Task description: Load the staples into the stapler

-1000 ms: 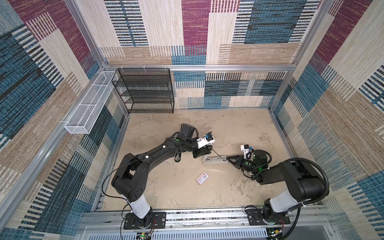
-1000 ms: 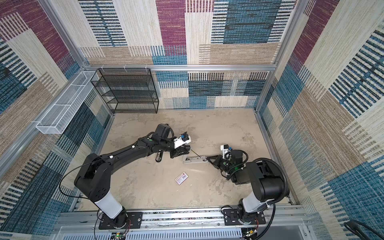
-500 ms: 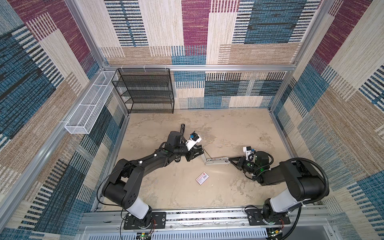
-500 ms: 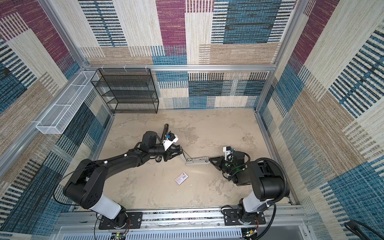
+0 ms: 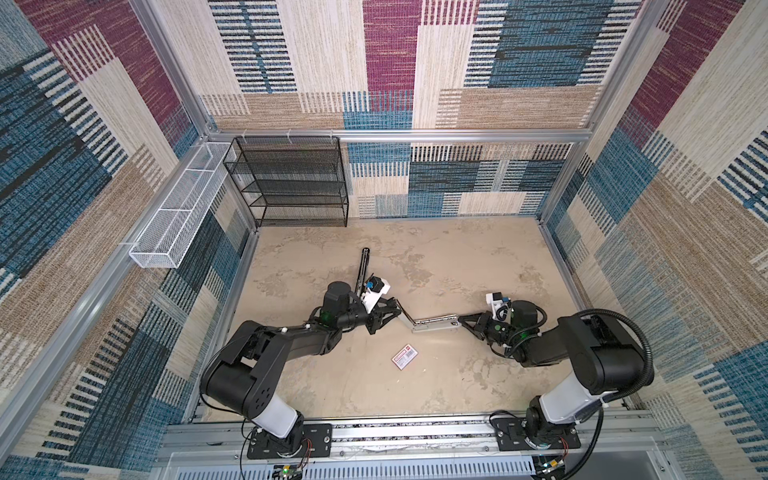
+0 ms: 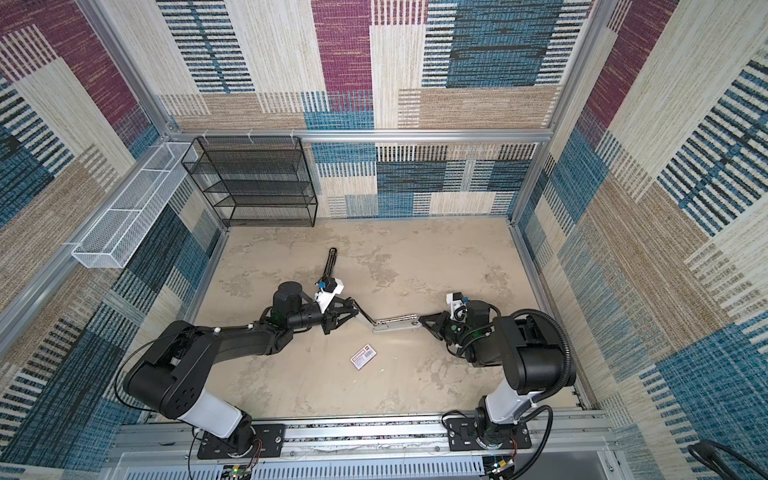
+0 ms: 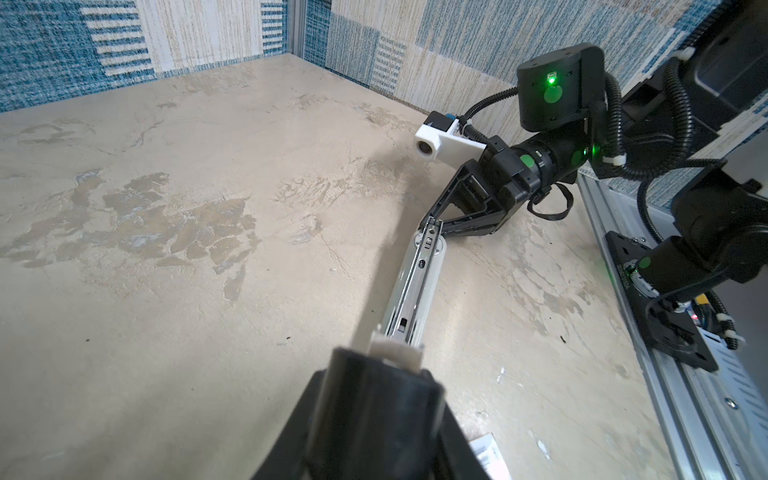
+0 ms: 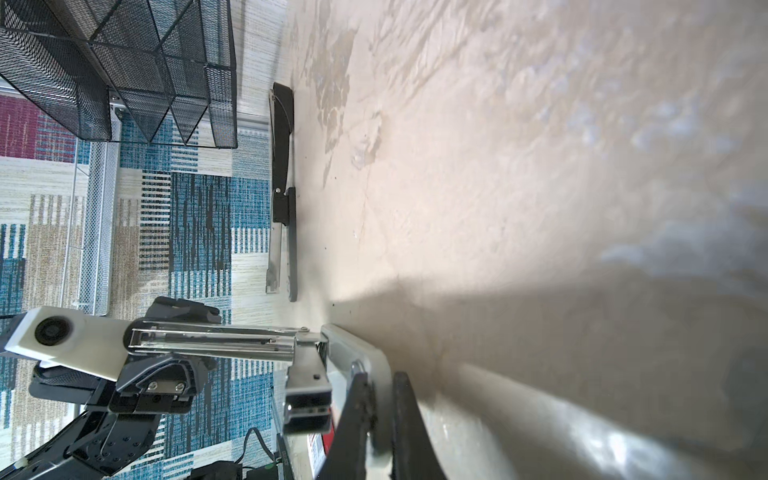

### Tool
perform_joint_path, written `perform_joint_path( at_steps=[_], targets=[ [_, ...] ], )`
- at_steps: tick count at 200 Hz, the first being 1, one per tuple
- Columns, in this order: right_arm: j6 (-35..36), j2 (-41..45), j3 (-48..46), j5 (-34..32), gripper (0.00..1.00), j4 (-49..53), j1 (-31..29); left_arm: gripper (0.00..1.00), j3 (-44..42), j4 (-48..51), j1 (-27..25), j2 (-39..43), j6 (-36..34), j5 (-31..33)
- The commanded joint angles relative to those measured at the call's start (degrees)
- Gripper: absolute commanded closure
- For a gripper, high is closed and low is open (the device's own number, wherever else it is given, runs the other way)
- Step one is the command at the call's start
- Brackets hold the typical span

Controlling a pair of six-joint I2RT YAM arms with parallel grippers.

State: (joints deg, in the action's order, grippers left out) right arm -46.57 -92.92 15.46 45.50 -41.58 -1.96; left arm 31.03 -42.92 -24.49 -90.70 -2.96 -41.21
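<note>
The right gripper [image 5: 461,321], right of centre in both top views, has its jaws pinched together on one end of the silver stapler [image 5: 434,322]. The right wrist view shows its fingers [image 8: 361,411] on either side of the pale base plate. Just left of centre, the left gripper [image 5: 395,311] has its jaws clamped on the stapler's swung-out upper arm, which slants up and left from the body.

No loose staples show. Their white box with red label [image 5: 404,356] lies flat on the surface [image 5: 457,257] below the stapler, apart from both grippers.

The likely trouble is that both grippers are busy, so neither is free to fetch a strip. If the left one lets go, the arm may swing shut. If it pulls harder, the base could slip or twist out of the right gripper's thin edge hold. A black stapler [image 5: 363,268] lies opened out at upper centre, close behind the left wrist, and a backward sweep could knock it.

A second ago the left gripper sat further right, over the stapler's left end, and its forearm hid the black stapler. It now sits back and lower left, the arm is opened wider, and the black stapler is uncovered. The right gripper and the box are about where they were.
</note>
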Motion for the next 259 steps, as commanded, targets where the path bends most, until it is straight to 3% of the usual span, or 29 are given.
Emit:
perform_joint_path(
  at_steps=[1, 35, 61, 113, 154, 188, 211, 226, 238, 249, 253, 259],
  targets=[
    [2.5, -0.2, 0.3, -4.8, 1.00, 7.3, 0.5, 1.00, -2.4, -15.9, 1.3, -0.2, 1.0, 14.3],
    [3.0, -0.4, 1.4, -5.4, 1.00, 8.6, 0.5, 1.00, -7.4, -24.9, 1.4, -2.4, 2.4, 14.3],
    [3.1, -0.5, 1.2, -6.4, 1.00, 9.0, 0.6, 1.00, -11.9, -37.9, 1.4, -6.2, 2.4, 14.9],
    [2.9, 0.0, 0.8, -8.7, 1.00, 9.7, 0.6, 1.00, -14.6, -37.8, 1.4, -6.9, 1.8, 15.7],
    [2.9, 2.0, 1.1, -10.6, 1.00, 11.6, 0.6, 0.90, -17.0, -37.9, 1.4, -8.2, 1.7, 18.2],
    [2.5, 2.2, 1.1, -11.1, 1.00, 11.4, 0.6, 0.67, -18.5, -37.9, 1.4, -8.1, 2.8, 20.3],
    [1.9, 2.5, 0.9, -11.5, 1.00, 10.9, 0.7, 0.60, -19.0, -37.9, 1.3, -7.7, 3.3, 21.1],
    [1.4, 3.2, 0.8, -11.9, 1.00, 10.8, 0.7, 0.51, -19.2, -37.9, 1.3, -7.6, 4.2, 21.8],
    [1.3, 3.6, 0.7, -12.4, 1.00, 10.8, 0.7, 0.14, -19.6, -37.9, 1.3, -7.5, 4.9, 22.3],
    [1.3, 4.2, 0.8, -12.7, 1.00, 11.1, 0.7, 0.11, -19.9, -37.8, 1.3, -7.4, 5.1, 22.1],
    [1.3, 4.3, 0.9, -12.9, 1.00, 11.2, 0.8, 0.03, -19.9, -37.8, 1.3, -7.4, 5.2, 22.1],
    [1.2, 4.6, 0.9, -13.1, 1.00, 11.4, 0.8, 0.01, -20.1, -37.8, 1.3, -7.3, 5.5, 22.2]
  ],
)
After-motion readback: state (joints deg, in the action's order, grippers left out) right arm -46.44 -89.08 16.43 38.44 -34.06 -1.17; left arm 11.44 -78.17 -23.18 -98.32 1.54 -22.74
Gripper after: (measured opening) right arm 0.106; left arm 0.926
